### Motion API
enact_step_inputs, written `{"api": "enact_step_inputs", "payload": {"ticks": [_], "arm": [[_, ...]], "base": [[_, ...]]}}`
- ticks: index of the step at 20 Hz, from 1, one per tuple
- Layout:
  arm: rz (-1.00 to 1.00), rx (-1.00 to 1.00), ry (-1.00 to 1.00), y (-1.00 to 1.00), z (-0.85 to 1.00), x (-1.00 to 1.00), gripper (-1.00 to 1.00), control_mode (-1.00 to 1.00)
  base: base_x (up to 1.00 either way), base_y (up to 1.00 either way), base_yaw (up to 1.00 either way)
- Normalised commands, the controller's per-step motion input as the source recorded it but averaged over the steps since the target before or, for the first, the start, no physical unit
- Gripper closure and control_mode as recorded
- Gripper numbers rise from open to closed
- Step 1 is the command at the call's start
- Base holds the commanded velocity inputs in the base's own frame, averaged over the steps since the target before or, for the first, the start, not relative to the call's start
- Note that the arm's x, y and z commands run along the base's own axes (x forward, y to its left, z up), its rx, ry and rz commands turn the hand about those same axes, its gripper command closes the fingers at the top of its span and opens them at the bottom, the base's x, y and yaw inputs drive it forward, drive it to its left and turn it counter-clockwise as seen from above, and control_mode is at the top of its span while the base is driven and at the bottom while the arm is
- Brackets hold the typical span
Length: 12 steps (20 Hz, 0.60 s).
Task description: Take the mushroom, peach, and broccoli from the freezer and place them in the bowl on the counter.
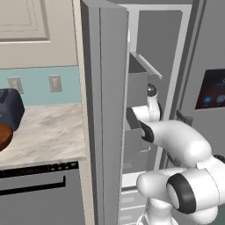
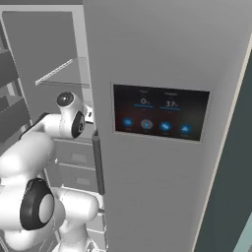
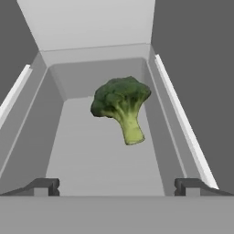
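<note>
Fingers [image 3: 116,186] wide apart before broccoli [image 3: 121,105]

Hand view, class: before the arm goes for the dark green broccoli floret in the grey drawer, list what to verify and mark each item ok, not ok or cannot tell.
1. Gripper open: ok, fingertips stand wide apart.
2. Dark green broccoli floret lies between the fingertips' line, ahead: ok.
3. Nothing else around it in the grey freezer drawer: ok.
4. Contact with the floret: not yet, a gap shows.
5. Freezer door swung open: ok.
6. Reddish-brown bowl on the beige marbled counter free to receive: cannot tell, just its edge shows.
</note>
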Motion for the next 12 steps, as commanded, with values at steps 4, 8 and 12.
{"api": "enact_step_inputs", "payload": {"ticks": [4,8,12], "arm": [[0.0,0.0,0.0,0.0,-0.12,0.42,-1.0,-1.0],[0.0,0.0,0.0,0.0,-0.08,0.38,-1.0,-1.0],[0.0,0.0,0.0,0.0,-0.03,0.34,-1.0,-1.0]], "base": [[0.0,0.0,0.0],[0.0,0.0,0.0],[0.0,0.0,0.0]]}}
